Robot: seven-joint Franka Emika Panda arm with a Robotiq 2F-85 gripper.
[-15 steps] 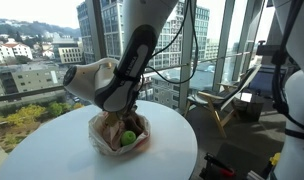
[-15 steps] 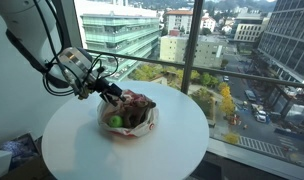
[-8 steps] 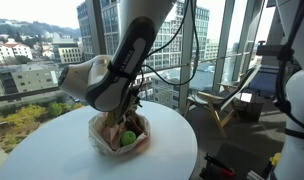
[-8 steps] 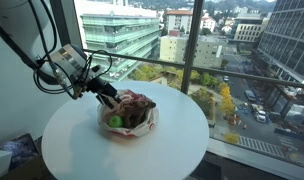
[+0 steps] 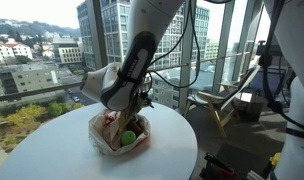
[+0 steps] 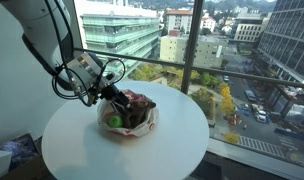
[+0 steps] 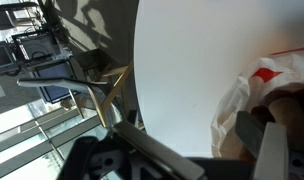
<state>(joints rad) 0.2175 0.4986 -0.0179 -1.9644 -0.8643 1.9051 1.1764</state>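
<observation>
Since the frame half a second back, the wrist has swung in toward the bag; the bag and its contents have not shifted.

Gripper tilts down from the side, fingertips at the near rim of the crumpled white-and-red translucent plastic bag. Jaws stand spread wide with nothing between them that I can make out. The angled approach looks meant to put one finger inside the mouth of the bag and one outside it.

The bag lies just ahead of and below the jaws, slumped open on the round white table. Its rumpled walls keep the contents bunched together, so nothing rolls loose.

The wrist view shows bag plastic right at the fingers, with bare table beyond.

Count:
- bag: one
- round green fruit: one, low in the bag, beneath the jaws
- dark reddish items beside the fruit: number cannot be told
- table: one
</observation>
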